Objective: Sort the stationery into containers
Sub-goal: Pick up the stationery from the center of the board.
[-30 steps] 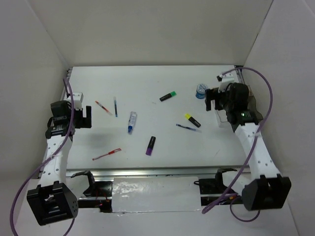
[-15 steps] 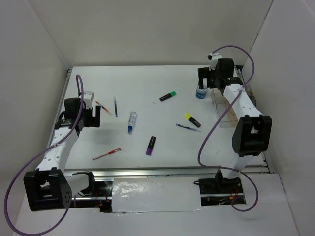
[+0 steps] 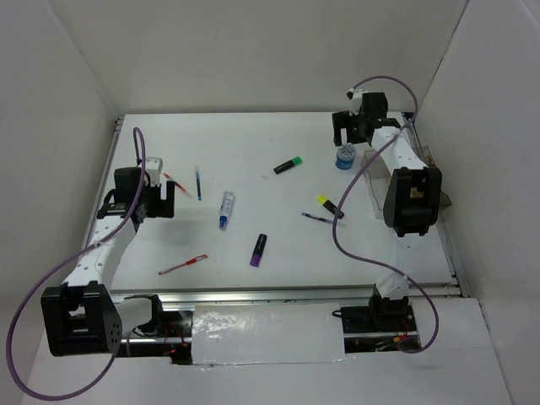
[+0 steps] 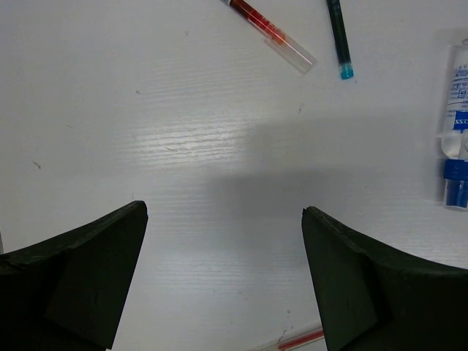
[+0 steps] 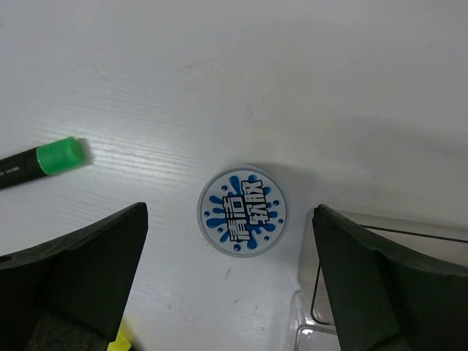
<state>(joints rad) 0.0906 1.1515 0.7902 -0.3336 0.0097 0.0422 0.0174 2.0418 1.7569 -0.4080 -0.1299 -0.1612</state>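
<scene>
Right fingers (image 5: pixel 73 278) are spread wide with nothing in them, hovering right over the blue-white jar of cleaning gel (image 5: pixel 242 210), which sits just beside the clear box (image 5: pixel 307 329). Left fingers (image 4: pixel 73 278) are wide open too and empty, above bare desk (image 4: pixel 183 146) near a red pen (image 4: pixel 267 29).

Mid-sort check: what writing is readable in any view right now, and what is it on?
"清洁软胶", in two rows: top face of the round blue-white jar of cleaning gel, right wrist view.
White-blue tube, left wrist view: blue print, too blurred to read.
Nothing else is readable.
</scene>
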